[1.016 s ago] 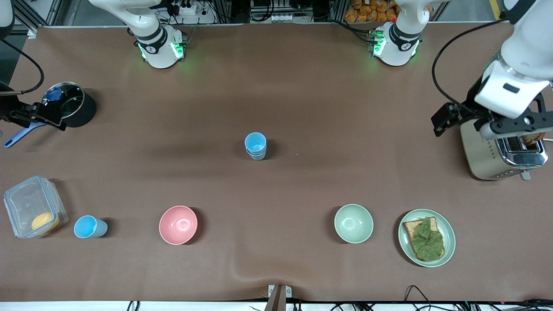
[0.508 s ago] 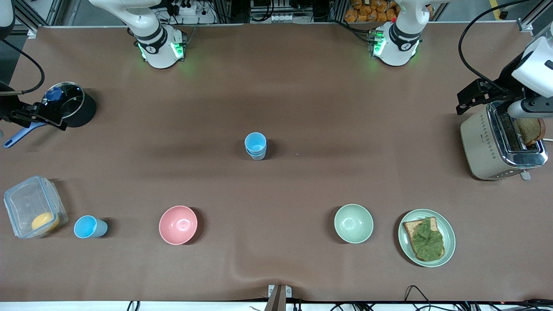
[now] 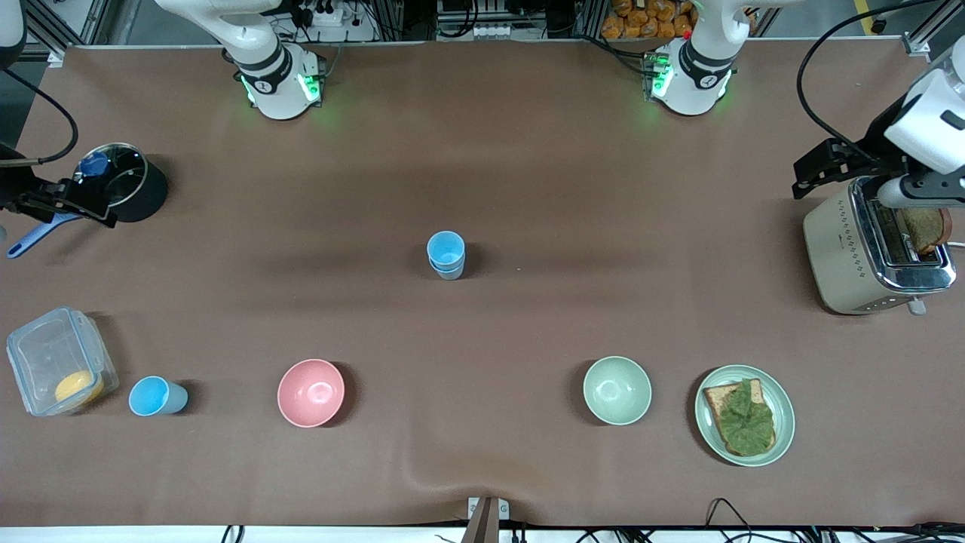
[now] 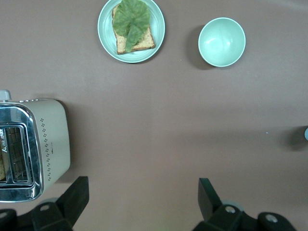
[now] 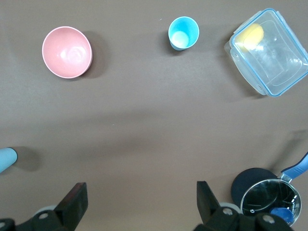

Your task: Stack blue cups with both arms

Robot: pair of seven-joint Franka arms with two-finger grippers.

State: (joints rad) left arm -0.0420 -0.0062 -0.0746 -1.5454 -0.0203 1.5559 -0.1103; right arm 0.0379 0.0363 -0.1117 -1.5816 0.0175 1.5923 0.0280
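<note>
Toaster (image 3: 874, 253), pot (image 3: 128, 188), two bowls, plate (image 3: 745, 415), container (image 3: 59, 371).

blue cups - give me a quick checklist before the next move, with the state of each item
1. Stacked pair upright at mid-table: ok.
2. Lone blue cup upright, between the clear container and the pink bowl, touching neither: ok.
3. Right gripper open and empty, above the table's right-arm end: ok.
4. Left gripper open and empty, beside the toaster: ok.
5. All cups in one stack: not ok, lone cup still apart.
</note>
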